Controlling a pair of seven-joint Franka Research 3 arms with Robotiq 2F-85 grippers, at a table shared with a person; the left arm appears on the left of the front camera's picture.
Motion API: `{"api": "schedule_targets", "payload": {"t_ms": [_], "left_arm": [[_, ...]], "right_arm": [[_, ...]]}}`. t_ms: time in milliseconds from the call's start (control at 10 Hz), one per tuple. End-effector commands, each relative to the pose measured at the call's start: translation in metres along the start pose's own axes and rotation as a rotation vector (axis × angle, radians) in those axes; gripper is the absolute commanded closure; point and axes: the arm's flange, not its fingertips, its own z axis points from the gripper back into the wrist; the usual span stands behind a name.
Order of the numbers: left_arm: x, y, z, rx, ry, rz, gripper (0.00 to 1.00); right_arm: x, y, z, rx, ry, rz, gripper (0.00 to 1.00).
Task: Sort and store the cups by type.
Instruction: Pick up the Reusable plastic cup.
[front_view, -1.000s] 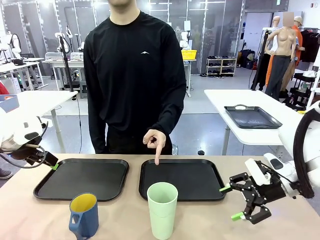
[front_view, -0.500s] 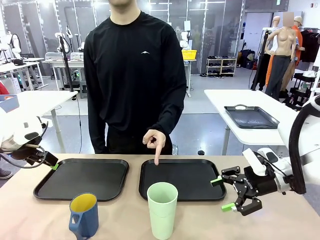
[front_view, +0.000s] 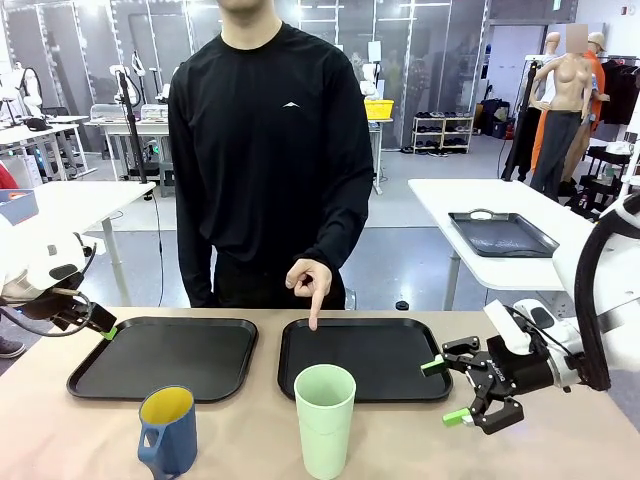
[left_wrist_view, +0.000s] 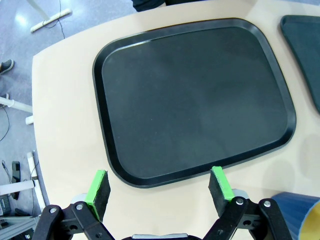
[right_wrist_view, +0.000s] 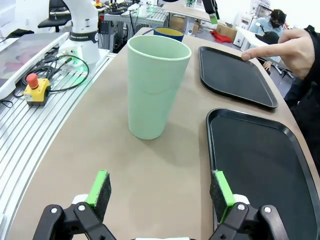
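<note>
Mint-green tumbler (right_wrist_view: 156, 90) stands upright on the table (right_wrist_view: 165, 165) straight ahead of the right claw (right_wrist_view: 159, 192) — jaws spread wide, gripping nothing. Dark blue mug (front_view: 167, 440) sits just beside the left claw (left_wrist_view: 159, 187), which is released too — poised over the near rim of a black tray (left_wrist_view: 195, 100).

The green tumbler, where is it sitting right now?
In the front view the mint-green tumbler stands upright on the table, on the robot's side of the right black tray, with the blue mug to its left.
</note>
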Motion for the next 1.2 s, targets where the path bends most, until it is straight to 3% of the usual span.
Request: {"api": "schedule_targets", "payload": {"t_ms": [0, 600, 1100], "left_arm": [[-0.001, 0.002, 0.000, -0.004, 0.002, 0.004, 0.00], [-0.001, 0.002, 0.000, -0.004, 0.002, 0.004, 0.00], [-0.001, 0.002, 0.000, -0.004, 0.002, 0.004, 0.00]], "right_arm": [[0.003, 0.000, 0.000, 0.000, -0.003, 0.007, 0.00], [0.003, -0.016, -0.064, 0.009, -0.065, 0.009, 0.00], [-0.001, -0.019, -0.123, 0.108, -0.082, 0.000, 0.00]]}}
